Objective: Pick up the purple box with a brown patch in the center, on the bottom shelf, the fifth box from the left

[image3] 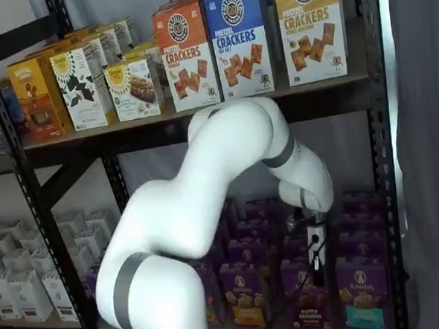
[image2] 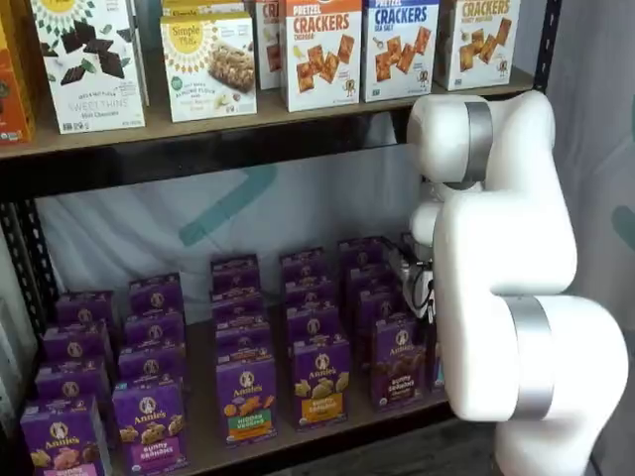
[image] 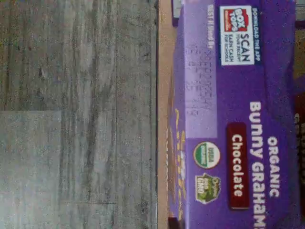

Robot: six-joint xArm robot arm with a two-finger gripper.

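Closed in on the top of the purple box (image3: 306, 297), low and right of centre in a shelf view: gripper (image3: 315, 263) hanging straight down from the white arm (image3: 206, 195), black fingers drawn together on the carton, no gap showing between them

Partly hidden in the other shelf view behind the arm's bulky white links at the right of the frame; only a dark part of the gripper (image2: 417, 283) visible there, with a cable beside it, above the back of the same row

Stands upright at the front of its row on the bottom shelf (image2: 203, 446), lower right of the frame: the purple box (image2: 397, 362), round white logo above a dark brown patch of crackers

Just left of it, with a clear gap between, a purple carton with a yellow-orange panel (image2: 320, 382); further left, one with a green label (image2: 246, 397)

On the other side, in a shelf view, a purple carton with a teal panel (image3: 359, 290) at the lower right corner

Fills much of the wrist view, seen from above and turned sideways: the box's purple top flap (image: 238, 119), reading "Organic Bunny Grahams Chocolate", with a Box Tops label; beside it the brown shelf edge (image: 163, 95), then grey plank floor (image: 76, 95)

Above, across the top of both shelf views, pretzel cracker boxes (image3: 234, 37) in a row on the higher board
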